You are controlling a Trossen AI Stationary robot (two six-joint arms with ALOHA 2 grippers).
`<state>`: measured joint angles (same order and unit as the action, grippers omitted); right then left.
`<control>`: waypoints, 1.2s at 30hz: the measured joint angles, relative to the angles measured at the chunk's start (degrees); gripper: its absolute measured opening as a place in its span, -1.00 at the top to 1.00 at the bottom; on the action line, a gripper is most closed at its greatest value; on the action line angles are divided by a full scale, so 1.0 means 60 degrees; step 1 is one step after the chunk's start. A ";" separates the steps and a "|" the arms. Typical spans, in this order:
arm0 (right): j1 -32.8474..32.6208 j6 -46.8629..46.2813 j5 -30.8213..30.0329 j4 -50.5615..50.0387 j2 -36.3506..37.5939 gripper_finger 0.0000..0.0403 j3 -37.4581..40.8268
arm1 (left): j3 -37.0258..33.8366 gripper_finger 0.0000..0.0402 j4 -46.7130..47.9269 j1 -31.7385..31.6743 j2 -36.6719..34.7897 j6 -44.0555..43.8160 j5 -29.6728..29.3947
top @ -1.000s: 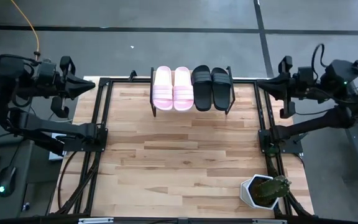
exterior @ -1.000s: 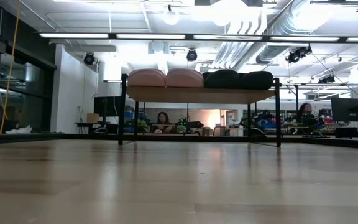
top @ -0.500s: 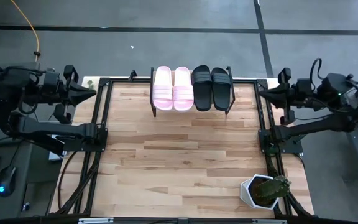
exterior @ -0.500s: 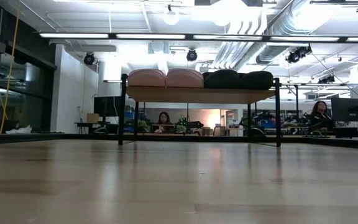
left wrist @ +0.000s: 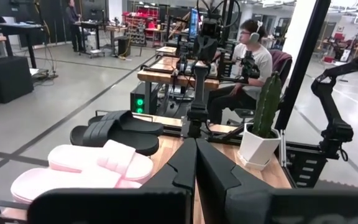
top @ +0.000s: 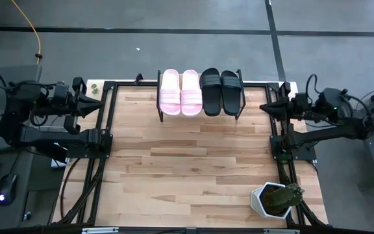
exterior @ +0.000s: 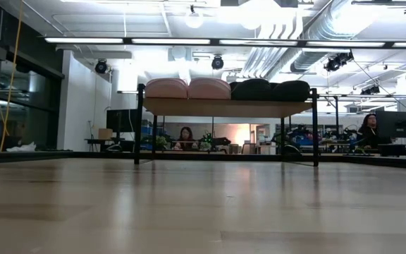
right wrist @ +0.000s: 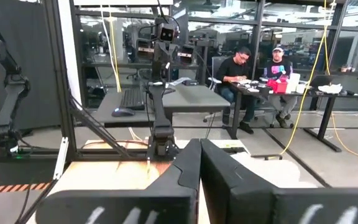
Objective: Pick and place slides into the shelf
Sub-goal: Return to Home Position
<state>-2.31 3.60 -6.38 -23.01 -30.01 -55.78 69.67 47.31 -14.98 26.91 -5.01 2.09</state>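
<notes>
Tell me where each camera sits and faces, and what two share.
High: overhead, looking straight down; left claw and right claw flank the table.
Low: tabletop height, facing the shelf; no arm.
Left wrist: behind the shut left claw, facing pink slides, black slides, cactus.
Right wrist: behind the shut right claw, facing the left arm.
Shared: high and low both show the shelved slides.

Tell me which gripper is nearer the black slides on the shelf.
Right. The right gripper sits at the table edge nearest the black slides; the left gripper sits opposite, beyond the pink slides.
</notes>
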 joint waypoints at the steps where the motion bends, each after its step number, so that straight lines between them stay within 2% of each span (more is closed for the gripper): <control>1: 0.0000 -0.0036 0.0003 0.0090 0.0076 1.00 0.0192 | -0.0200 1.00 -0.0125 0.0000 -0.0114 -0.0029 0.0000; 10: 0.0000 -0.0194 0.0119 0.1156 0.0884 1.00 0.1669 | -0.1869 1.00 -0.1111 0.0000 -0.1072 -0.0176 -0.0003; 36: 0.0000 -0.0383 0.0420 0.2092 0.3487 1.00 0.5186 | -0.5709 1.00 -0.2534 0.0000 -0.3608 -0.0729 -0.0029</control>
<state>-2.31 1.30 -3.85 -10.46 -9.09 -24.66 35.42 32.10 -14.98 5.26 -9.39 1.91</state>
